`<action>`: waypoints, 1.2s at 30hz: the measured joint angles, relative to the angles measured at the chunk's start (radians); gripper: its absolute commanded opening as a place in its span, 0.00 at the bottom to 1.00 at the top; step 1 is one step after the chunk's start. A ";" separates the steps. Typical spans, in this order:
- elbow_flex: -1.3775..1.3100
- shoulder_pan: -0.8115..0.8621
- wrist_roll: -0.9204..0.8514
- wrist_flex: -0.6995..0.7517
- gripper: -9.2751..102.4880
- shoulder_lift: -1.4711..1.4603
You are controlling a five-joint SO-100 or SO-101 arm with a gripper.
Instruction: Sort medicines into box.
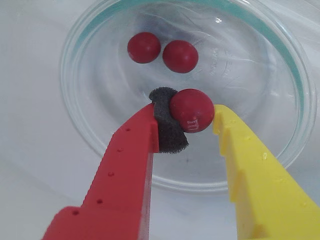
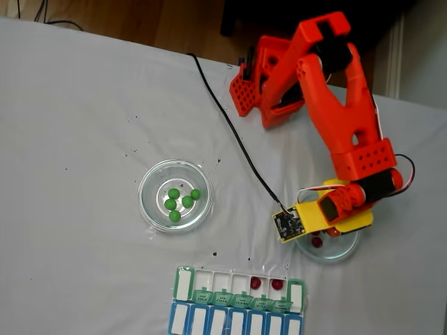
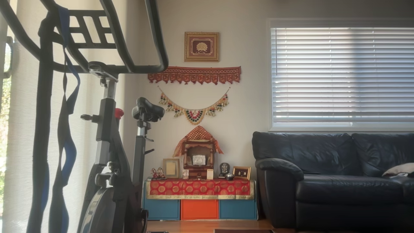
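A white cloth [image 2: 84, 125] covers the table in the fixed view, with a strip of wood floor along the 12 o'clock edge and small dark specks scattered on the cloth. The other view looks into a living room: an exercise bike [image 3: 106, 145] at 9 o'clock, a dark leather sofa [image 3: 333, 174] at 4 o'clock under a blinded window [image 3: 343, 74], and a small shrine [image 3: 198, 158] on a red-clothed cabinet with a framed picture and hangings on the wall above. The only writing is a faint white mark on the gripped ball, too blurred to read; the box's lid letters are too small to make out. In the fixed view a glass dish [image 2: 150, 209] left of centre holds five green balls [image 2: 180, 202]. The box [image 2: 183, 283] lies at 6 o'clock, its green lids folded toward the blue-lidded row [image 2: 234, 322] below it; two red balls [image 2: 266, 284] sit in neighbouring compartments at its right end. A second dish [image 1: 300, 75] at 4 o'clock lies under the orange arm [image 2: 342, 118]. In the wrist view that dish holds three red balls: two touching at 12 o'clock [image 1: 162, 51], and a third [image 1: 192, 110] clamped in the gripper [image 1: 186, 116], pressed between the dark foam pad on the red finger [image 1: 125, 175] and the tip of the yellow finger [image 1: 260, 185].
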 measured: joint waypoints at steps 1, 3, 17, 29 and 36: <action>-0.012 0.008 0.000 0.000 0.10 0.000; -0.026 0.025 0.000 0.000 0.10 0.000; -0.114 0.193 0.000 -0.009 0.10 0.083; -0.164 0.341 -0.031 -0.124 0.10 -0.043; -0.288 0.449 -0.078 -0.196 0.10 -0.275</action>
